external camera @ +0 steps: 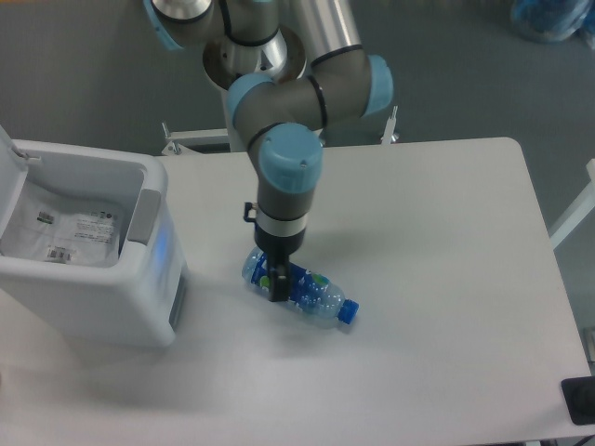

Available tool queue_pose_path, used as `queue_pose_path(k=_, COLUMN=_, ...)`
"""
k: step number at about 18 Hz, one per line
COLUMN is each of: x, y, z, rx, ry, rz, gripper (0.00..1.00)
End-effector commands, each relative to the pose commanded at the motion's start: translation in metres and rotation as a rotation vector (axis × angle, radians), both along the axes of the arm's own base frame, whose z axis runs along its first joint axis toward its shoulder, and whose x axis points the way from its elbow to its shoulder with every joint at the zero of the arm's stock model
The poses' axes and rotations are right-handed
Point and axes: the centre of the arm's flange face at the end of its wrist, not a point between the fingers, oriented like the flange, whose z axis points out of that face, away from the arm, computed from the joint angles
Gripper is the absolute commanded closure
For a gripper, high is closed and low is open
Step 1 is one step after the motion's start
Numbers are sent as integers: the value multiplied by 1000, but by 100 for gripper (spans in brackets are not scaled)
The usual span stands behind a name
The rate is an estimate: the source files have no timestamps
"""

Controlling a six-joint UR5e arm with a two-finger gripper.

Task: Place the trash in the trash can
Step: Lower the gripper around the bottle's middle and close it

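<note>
The small clear bottle (299, 288) with the blue label and blue cap is lying on its side on the white table (446, 307), roughly midway between the front and back edges and somewhat left of centre, its cap pointing toward the front right corner. This is the piece of trash that is left to deal with, and it is resting flat on the tabletop, not lifted.

Right over the bottle's labelled end, the gripper (276, 276) is hanging straight down from the arm (289, 163). One dark finger is showing against the label, but the wrist is hiding the rest, so I cannot tell whether the fingers are spread around the bottle or already pinching it. I judge the step in hand to be the grasp on the bottle's body.

At the left edge of the table, near the bottle but apart from it, the white trash can (102, 297) is standing with its lid tipped open to the left. Inside it the clear plastic pouch (70, 228) with the printed white label is lying flat on the bottom, so that half of the job looks done.

What remains, as I read it, is securing the bottle, carrying it left over the bin's grey-tabbed rim, and dropping it in beside the pouch.
</note>
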Motion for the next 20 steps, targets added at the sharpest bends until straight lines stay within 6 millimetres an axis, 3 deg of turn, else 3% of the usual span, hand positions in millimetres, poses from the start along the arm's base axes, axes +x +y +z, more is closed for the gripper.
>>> queue_pose_path(k=6, x=-5, y=2, z=-24, rx=-95, ry=45, rz=-57, gripper=0)
queue_pose_path(k=14, x=7, y=-1, z=-74, rx=-167, ry=-18, rz=-108, gripper=0)
queue_pose_path(k=20, x=13, y=13, z=-77, rx=-128, ry=16, rz=-81, gripper=3)
